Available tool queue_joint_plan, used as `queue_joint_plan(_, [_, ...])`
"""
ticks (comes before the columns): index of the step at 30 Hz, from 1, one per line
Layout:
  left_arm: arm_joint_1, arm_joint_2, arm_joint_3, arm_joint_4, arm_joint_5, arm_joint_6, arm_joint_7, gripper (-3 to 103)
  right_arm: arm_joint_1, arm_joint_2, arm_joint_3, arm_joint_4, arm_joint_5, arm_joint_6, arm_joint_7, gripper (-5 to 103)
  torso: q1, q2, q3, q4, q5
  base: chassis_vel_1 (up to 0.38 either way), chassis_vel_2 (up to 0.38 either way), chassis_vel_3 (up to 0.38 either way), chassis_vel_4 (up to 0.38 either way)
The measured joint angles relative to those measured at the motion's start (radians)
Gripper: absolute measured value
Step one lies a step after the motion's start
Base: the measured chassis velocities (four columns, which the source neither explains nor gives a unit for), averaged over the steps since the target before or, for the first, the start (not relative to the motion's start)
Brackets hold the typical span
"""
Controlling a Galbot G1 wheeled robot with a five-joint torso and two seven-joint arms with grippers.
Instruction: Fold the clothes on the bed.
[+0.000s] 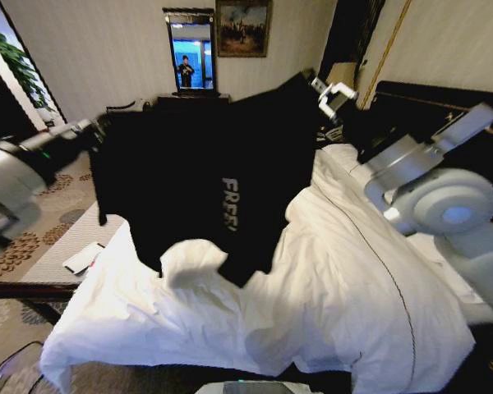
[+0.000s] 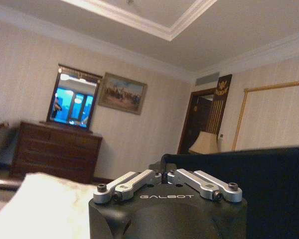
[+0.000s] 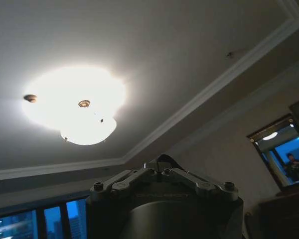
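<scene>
The left end effector (image 2: 163, 172) is clenched on a black fold of the T-shirt (image 1: 197, 180); in the left wrist view its two silver fingers (image 2: 127, 181) meet at the centre, with dark cloth pinched between the tips and running off toward one side of that picture. The right end effector (image 3: 162, 169) is likewise clenched, a small loop of black cloth caught where its fingers (image 3: 189, 179) close.

In the head view both arms are raised and spread wide. The left arm reaches out from the left edge, blurred, with its left end effector (image 1: 94, 127) at the shirt's upper left corner. The right arm bends up from the lower right, its large white joint near the camera, and the right end effector (image 1: 333, 98) grips the shirt's upper right corner near the headboard (image 1: 427, 103). The T-shirt hangs stretched between them, above the bed (image 1: 353, 279). Its lower hem dangles near the rumpled white duvet (image 1: 230, 320) toward the foot-side left edge. White lettering (image 1: 230, 205) runs sideways down the chest.

The left wrist view adds a wooden dresser (image 2: 55, 149), a mirror (image 2: 72, 104) and a framed painting (image 2: 122, 93) on the far wall. The right wrist view looks up at a lit ceiling lamp (image 3: 82, 109).
</scene>
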Motion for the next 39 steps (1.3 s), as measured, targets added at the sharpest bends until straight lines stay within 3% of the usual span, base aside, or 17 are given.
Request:
queue_joint_plan(4, [0.052,-0.12,0.063,-0.006,0.081,-0.027,0.024,0,0.068,0.048,-0.093,-0.012,-0.008,0.001,-0.012,0,0.0,0.0,0.0,-0.0003,0.0001,0.0,0.0,0.0,0.0])
queue_joint_plan(5, [0.052,-0.12,0.063,-0.006,0.081,-0.027,0.024,0,0.068,0.048,-0.093,-0.012,-0.008,0.001,-0.012,0,0.0,0.0,0.0,-0.0003,0.0001,0.0,0.0,0.0,0.0])
queue_joint_plan(7, [0.099,-0.19,0.092,0.004,0.159,-0.029,0.026,0,0.071,0.088,-0.141,-0.019,-0.037,0.002,-0.016,0,0.0,0.0,0.0,-0.0002,0.0002,0.0,0.0,0.0,0.0])
queue_joint_plan(10, [0.192,-0.319,0.137,0.047,0.313,-0.027,0.015,0,0.02,0.187,-0.212,-0.034,-0.128,-0.003,-0.017,0,0.0,0.0,0.0,0.0002,-0.0002,0.0,0.0,0.0,0.0])
queue_joint_plan(11, [0.192,-0.319,0.137,0.047,0.313,-0.027,0.015,0,0.02,0.187,-0.212,-0.034,-0.128,-0.003,-0.017,0,0.0,0.0,0.0,0.0002,-0.0002,0.0,0.0,0.0,0.0])
queue_joint_plan(14, [0.272,-0.406,0.187,0.106,0.419,-0.017,-0.007,0,-0.062,0.295,-0.291,-0.076,-0.252,-0.017,-0.024,0,0.0,0.0,0.0,0.0003,0.0,0.0,0.0,0.0,0.0])
queue_joint_plan(19, [0.327,-0.448,0.242,0.153,0.524,0.036,-0.025,0,-0.118,0.396,-0.376,-0.155,-0.354,-0.024,-0.035,0,0.0,0.0,0.0,-0.0002,0.0,0.0,0.0,0.0,0.0])
queue_joint_plan(24, [0.387,-0.434,0.286,0.213,0.574,0.117,-0.076,0,-0.152,0.603,-0.495,-0.32,-0.463,-0.02,-0.044,0,0.0,0.0,0.0,-0.0003,0.0001,0.0,0.0,0.0,0.0])
queue_joint_plan(25, [0.387,-0.434,0.286,0.213,0.574,0.117,-0.076,0,-0.152,0.603,-0.495,-0.32,-0.463,-0.02,-0.044,0,0.0,0.0,0.0,-0.0003,0.0001,0.0,0.0,0.0,0.0])
queue_joint_plan(29, [0.44,-0.435,0.271,0.25,0.649,0.129,-0.069,-3,-0.188,0.759,-0.563,-0.407,-0.536,-0.009,-0.052,0,0.0,0.0,0.0,0.0006,-0.0006,0.0,0.0,0.0,0.0])
queue_joint_plan(30, [0.44,-0.435,0.271,0.25,0.649,0.129,-0.069,-3,-0.188,0.759,-0.563,-0.407,-0.536,-0.009,-0.052,0,0.0,0.0,0.0,0.0006,-0.0006,0.0,0.0,0.0,0.0])
queue_joint_plan(33, [0.515,-0.452,0.217,0.225,0.732,0.115,-0.007,11,-0.234,0.812,-0.61,-0.455,-0.593,0.004,-0.066,0,0.0,0.0,0.0,-0.0001,-0.0002,0.0,0.0,0.0,0.0])
queue_joint_plan(34, [0.515,-0.452,0.217,0.225,0.732,0.115,-0.007,11,-0.234,0.812,-0.61,-0.455,-0.593,0.004,-0.066,0,0.0,0.0,0.0,-0.0001,-0.0002,0.0,0.0,0.0,0.0])
queue_joint_plan(39, [0.608,-0.455,0.16,0.146,0.803,0.096,0.049,33,-0.323,0.826,-0.623,-0.466,-0.681,0.008,-0.067,0,0.0,0.0,0.0,-0.0001,-0.0001,0.0,0.0,0.0,0.0])
